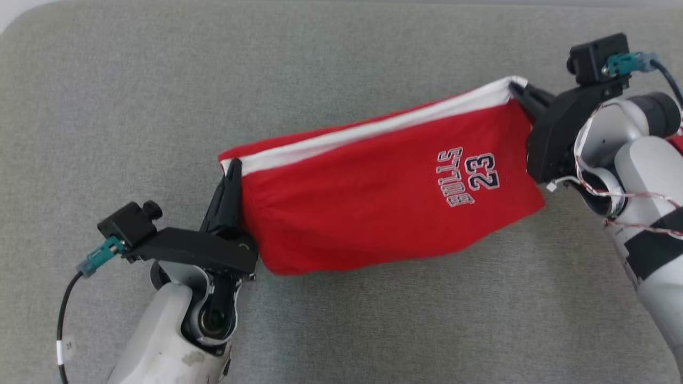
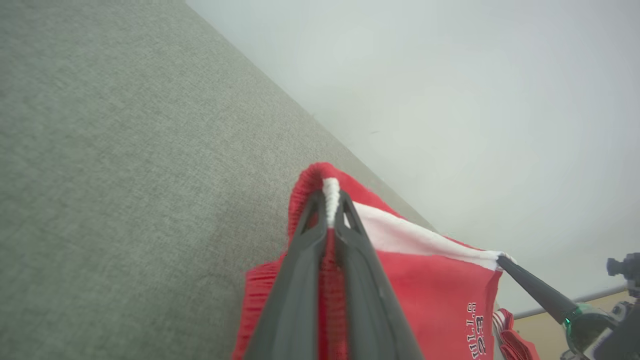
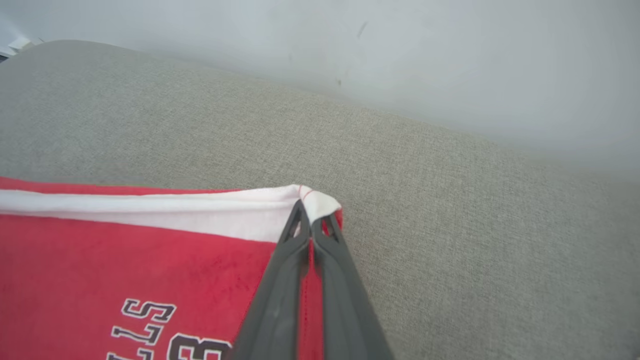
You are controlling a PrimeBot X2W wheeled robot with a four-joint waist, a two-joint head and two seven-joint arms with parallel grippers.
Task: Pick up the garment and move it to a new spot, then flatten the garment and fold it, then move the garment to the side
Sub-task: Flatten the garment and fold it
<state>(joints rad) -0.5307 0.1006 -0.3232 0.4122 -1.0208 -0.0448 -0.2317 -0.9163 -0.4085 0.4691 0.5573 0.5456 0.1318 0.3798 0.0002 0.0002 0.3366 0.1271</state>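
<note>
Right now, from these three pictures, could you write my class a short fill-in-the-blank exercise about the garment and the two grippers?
1. The garment stretched between the two grippers is mostly ____ in colour.
2. The number printed on it is ____.
3. The left gripper and the right gripper each pinch one end of its ____ band.
4. Under it lies a ____ fabric surface.

Missing words: red; 23; white; grey

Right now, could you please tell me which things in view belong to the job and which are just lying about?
Job: red garment; left gripper, jaws shut on one white-banded corner; right gripper, jaws shut on the other.
Lying about: grey padded surface; pale wall; some other red cloth beyond the right gripper.
</note>
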